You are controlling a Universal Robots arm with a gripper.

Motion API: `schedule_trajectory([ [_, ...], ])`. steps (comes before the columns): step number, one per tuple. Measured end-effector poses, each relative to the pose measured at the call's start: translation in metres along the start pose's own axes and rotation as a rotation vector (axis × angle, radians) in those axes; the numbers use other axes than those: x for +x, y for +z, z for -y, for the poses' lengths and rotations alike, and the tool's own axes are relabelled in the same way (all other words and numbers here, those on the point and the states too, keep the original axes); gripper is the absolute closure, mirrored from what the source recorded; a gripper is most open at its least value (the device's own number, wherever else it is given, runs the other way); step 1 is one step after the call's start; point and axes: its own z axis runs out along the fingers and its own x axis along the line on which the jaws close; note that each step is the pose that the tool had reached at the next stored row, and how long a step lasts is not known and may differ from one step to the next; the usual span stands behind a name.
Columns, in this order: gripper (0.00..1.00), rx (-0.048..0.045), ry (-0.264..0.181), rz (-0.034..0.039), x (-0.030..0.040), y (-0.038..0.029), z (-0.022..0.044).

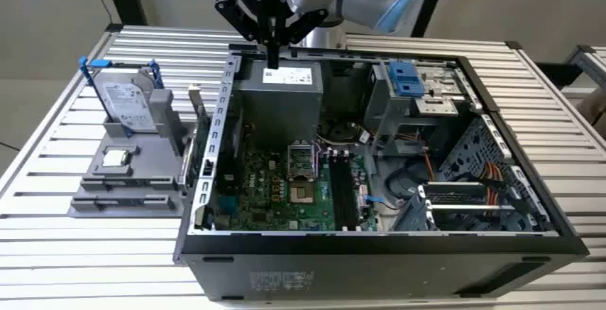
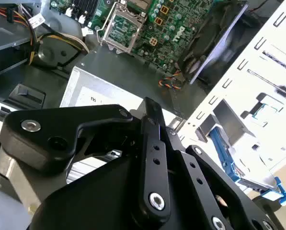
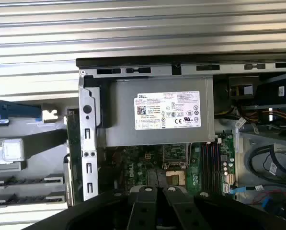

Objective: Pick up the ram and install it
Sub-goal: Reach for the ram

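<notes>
The ram (image 1: 187, 155) is a thin green stick standing on edge in the grey holder (image 1: 123, 182), right against the outside of the case's wall on the exterior view's left; the first wrist view also shows the ram (image 3: 74, 143). My gripper (image 1: 274, 62) hangs above the back edge of the open computer case, over the grey power supply (image 1: 279, 90). Its fingers are shut with nothing between them. It is well away from the ram. The black motherboard slots (image 1: 341, 189) lie empty inside the case, also seen as slots (image 3: 210, 163) in the first wrist view.
The holder also carries a silver hard drive with a blue bracket (image 1: 128, 101) and a small square processor chip (image 1: 116, 157). Inside the case are the processor socket (image 1: 299, 161), cables, a blue drive bay (image 1: 404, 77) and a fan. Everything rests on a slatted metal table (image 1: 95, 253).
</notes>
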Motion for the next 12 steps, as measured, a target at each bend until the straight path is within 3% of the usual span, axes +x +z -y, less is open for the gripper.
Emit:
schedule_trajectory([
  [12, 1.00, 0.0000, 0.000, 0.0000, 0.0043, -0.0001, 0.0003],
])
